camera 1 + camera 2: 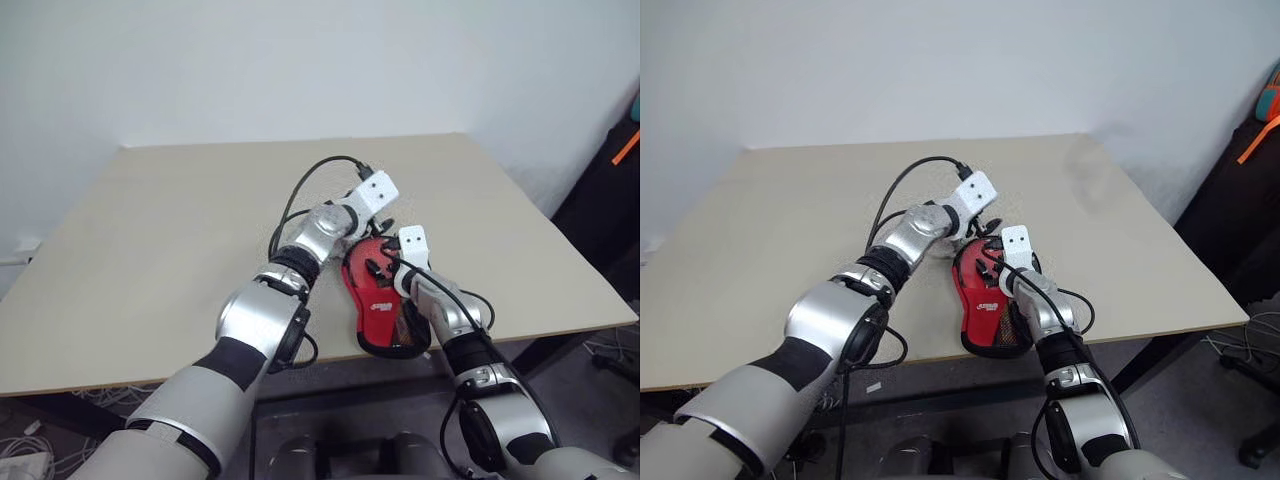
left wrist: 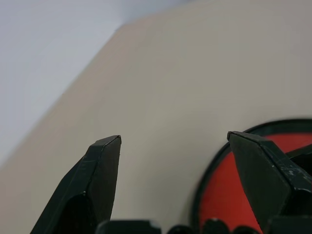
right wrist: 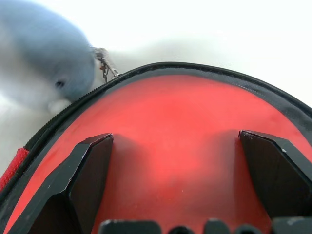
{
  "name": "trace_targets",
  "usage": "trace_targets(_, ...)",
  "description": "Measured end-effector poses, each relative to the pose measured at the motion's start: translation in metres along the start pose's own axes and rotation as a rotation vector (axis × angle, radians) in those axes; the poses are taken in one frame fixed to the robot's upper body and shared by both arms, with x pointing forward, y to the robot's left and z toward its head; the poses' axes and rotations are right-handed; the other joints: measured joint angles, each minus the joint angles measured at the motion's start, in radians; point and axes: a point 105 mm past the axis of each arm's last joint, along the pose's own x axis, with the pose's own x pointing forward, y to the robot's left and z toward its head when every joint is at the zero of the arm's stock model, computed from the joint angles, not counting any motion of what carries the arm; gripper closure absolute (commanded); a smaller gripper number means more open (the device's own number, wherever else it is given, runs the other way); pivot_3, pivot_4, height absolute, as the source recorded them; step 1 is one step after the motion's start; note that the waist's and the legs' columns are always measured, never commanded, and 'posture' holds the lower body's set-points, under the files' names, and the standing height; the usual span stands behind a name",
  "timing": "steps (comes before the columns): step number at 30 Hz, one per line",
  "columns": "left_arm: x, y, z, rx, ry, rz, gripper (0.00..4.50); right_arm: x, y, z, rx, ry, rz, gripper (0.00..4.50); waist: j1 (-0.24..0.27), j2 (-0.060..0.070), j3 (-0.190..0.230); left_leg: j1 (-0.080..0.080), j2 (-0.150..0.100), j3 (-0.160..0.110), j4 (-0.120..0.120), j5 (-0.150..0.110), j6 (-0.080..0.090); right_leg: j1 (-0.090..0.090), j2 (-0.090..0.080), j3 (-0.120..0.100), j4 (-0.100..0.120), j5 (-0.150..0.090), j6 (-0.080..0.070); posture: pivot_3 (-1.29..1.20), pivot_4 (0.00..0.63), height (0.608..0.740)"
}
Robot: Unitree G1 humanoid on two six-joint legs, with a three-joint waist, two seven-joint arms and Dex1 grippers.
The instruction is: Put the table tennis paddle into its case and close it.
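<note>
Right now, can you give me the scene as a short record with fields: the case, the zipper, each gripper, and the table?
case: red with black piping, lying flat near the table's front edge
zipper: metal pull at the rim of the round end
left gripper: open, over the table beside the case's round end, holding nothing
right gripper: open, fingers spread over the red face
table: beige top

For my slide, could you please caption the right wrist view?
Right pincer, open, resting over the red case, zipper pull at its rim.
</note>
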Motion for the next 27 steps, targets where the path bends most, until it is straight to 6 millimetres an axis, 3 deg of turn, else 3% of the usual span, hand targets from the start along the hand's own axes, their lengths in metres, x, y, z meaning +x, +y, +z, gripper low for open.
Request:
trace_targets(3, -0.019, -0.004, -0.007, -0.039, -0.059, -0.169, 0.82, -0.001, -0.014, 0.002, 0.047, -0.024, -0.042, 0.0, 0.0, 0.0, 0.0, 0.0, 0.0, 0.001, 0.0, 0.0, 0.0, 0.0, 0.0, 0.0, 0.0, 0.0, 0.0, 0.0, 0.0, 0.74)
trace_targets(9, -0.078, -0.023, -0.067, -0.054, 0.035, -0.401, 0.82, -0.005, -0.049, 0.009, 0.083, -0.047, -0.133, 0.0, -0.002, 0.002, 0.002, -0.002, 0.0, 0.004, 0.0, 0.001, 0.0, -0.001, 0.0, 0.003, 0.001, 0.001, 0.001, 0.0, 0.0, 0.74)
trace_targets(13, -0.103, -0.047, -0.061, -0.048, 0.013, -0.499, 0.82, -0.003, -0.052, 0.008, 0.082, -0.036, -0.126, 0.0, 0.002, 0.003, 0.002, -0.005, 0.0, 0.004, 0.002, 0.002, 0.0, -0.001, 0.0, 0.003, 0.001, 0.001, 0.001, 0.0, 0.0, 0.74)
trace_targets(16, -0.101, -0.053, -0.044, -0.023, -0.016, -0.487, 0.82, -0.001, -0.049, 0.009, 0.08, -0.028, -0.11, 0.0, 0.001, 0.003, 0.002, -0.004, -0.001, 0.004, 0.003, 0.002, 0.001, 0.0, -0.001, 0.003, 0.001, 0.0, 0.001, 0.0, 0.0, 0.74)
trace_targets(19, -0.089, -0.071, -0.04, -0.023, -0.03, -0.512, 0.82, 0.001, -0.047, 0.015, 0.098, -0.041, -0.086, 0.0, 0.001, 0.004, 0.003, -0.003, -0.001, 0.004, 0.001, 0.002, 0.001, -0.001, 0.0, 0.003, 0.001, 0.0, 0.001, 0.0, 0.0, 0.74)
trace_targets(24, -0.063, -0.108, -0.042, -0.072, -0.03, -0.564, 0.82, 0.001, -0.039, 0.054, 0.143, -0.127, 0.019, 0.0, -0.002, 0.006, 0.004, -0.003, 0.0, 0.005, 0.001, 0.002, 0.001, -0.001, 0.002, 0.004, 0.001, 0.001, 0.002, 0.0, 0.0, 0.74)
trace_targets(27, -0.049, -0.124, -0.053, -0.112, 0.004, -0.571, 0.82, -0.001, -0.031, 0.083, 0.135, -0.173, 0.099, 0.0, -0.001, 0.006, 0.004, -0.003, 0.0, 0.005, 0.002, 0.002, 0.001, -0.001, 0.004, 0.004, 0.001, 0.001, 0.002, 0.0, 0.0, 0.74)
